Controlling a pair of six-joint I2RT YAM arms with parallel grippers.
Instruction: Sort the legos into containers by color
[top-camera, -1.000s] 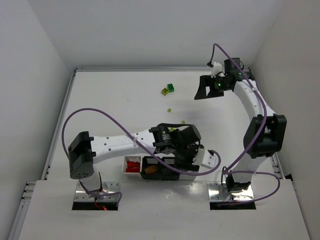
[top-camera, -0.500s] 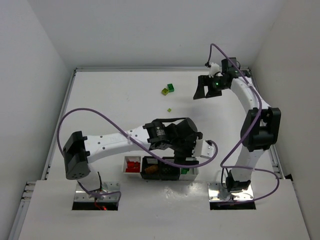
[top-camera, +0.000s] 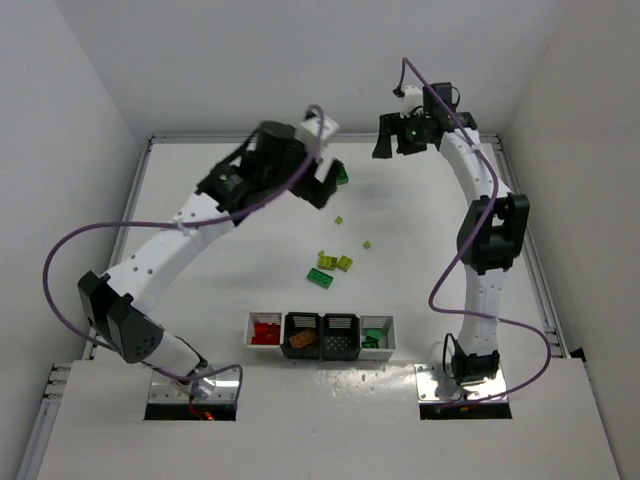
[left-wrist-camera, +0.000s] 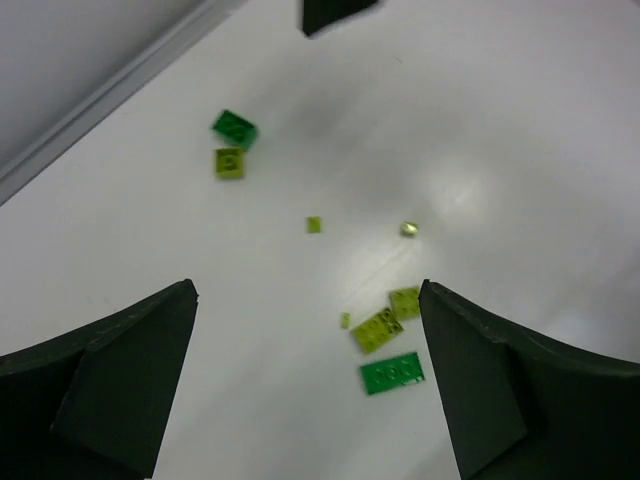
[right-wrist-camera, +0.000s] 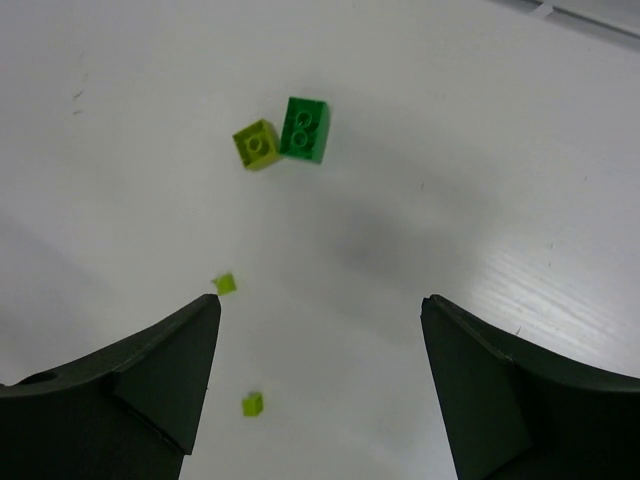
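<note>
1. Hanging over the far part of the tabletop (top-camera: 415, 270), the left pincer (top-camera: 322, 186) has its jaws spread wide and grips nothing. Its wrist view shows only white surface and scattered legos between them.
2. The right pincer (top-camera: 392, 146) hangs near the far wall with its jaws equally wide apart and nothing between them.
3. A green brick (right-wrist-camera: 304, 129) and a yellow-green brick (right-wrist-camera: 256, 144) lie just beside each other at the far end. In the overhead view they sit right next to the left pincer.
4. A tiny yellow-green piece (right-wrist-camera: 226, 284) and a second tiny piece (right-wrist-camera: 253, 403) lie apart from each other, nearer mid-table.
5. Two yellow-green plates (left-wrist-camera: 377, 330) and a flat green plate (left-wrist-camera: 392, 372) form a loose cluster between the far bricks and the containers (top-camera: 340, 317).
6. The containers stand in a row near the arm bases.
   - The left white bin holds red bricks (top-camera: 265, 330).
   - The black bin beside it holds brown-orange bricks (top-camera: 300, 342).
   - The right white bin holds green bricks (top-camera: 372, 342).
   - The other black bin is too dark to tell what it holds.
</note>
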